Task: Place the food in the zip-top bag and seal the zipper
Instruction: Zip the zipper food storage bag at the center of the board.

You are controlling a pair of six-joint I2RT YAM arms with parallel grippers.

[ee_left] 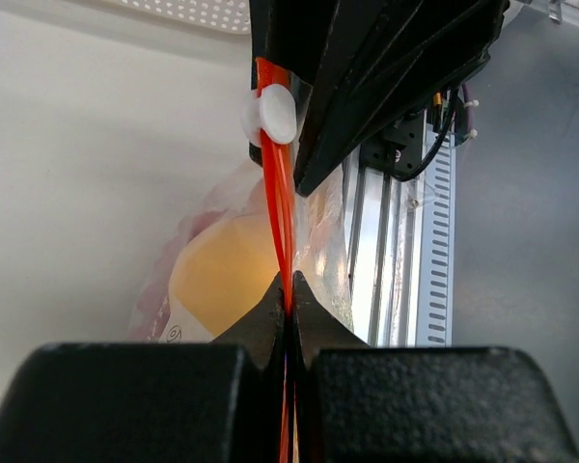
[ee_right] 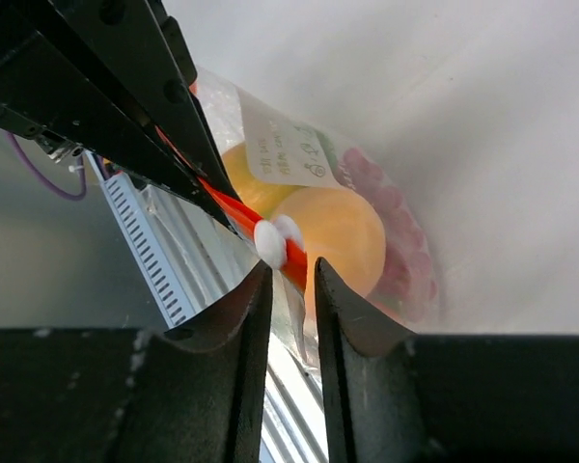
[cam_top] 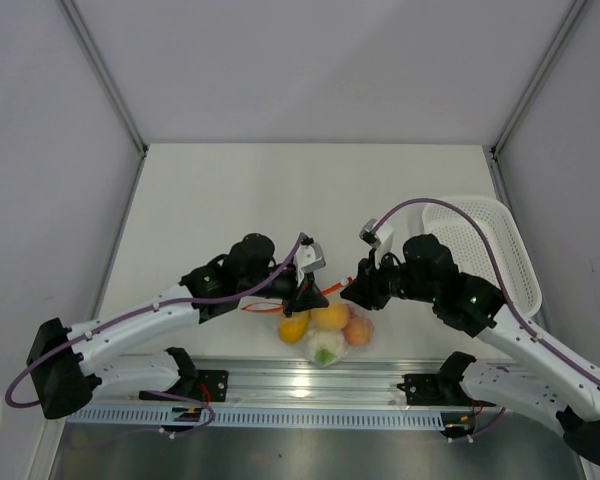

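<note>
Though the zip-top bag [ee_right: 367, 193] bears a label [ee_right: 285, 145], its print is illegible.

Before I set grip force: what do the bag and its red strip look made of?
The bag: thin clear plastic film, glossy; the fruit shows through it and it wrinkles. The strip: looks like stiffer smooth orange-red plastic, bowing into a loop at its left end, with a white plastic slider, probably moulded.

Looks like a robotics lab test cell. White table [cam_top: 230, 200], boxed in by plain grey panels [cam_top: 40, 150] on three sides. My two cabled arms [cam_top: 130, 325] are bolted to an aluminium rail [cam_top: 310, 385] along the near edge.
</note>
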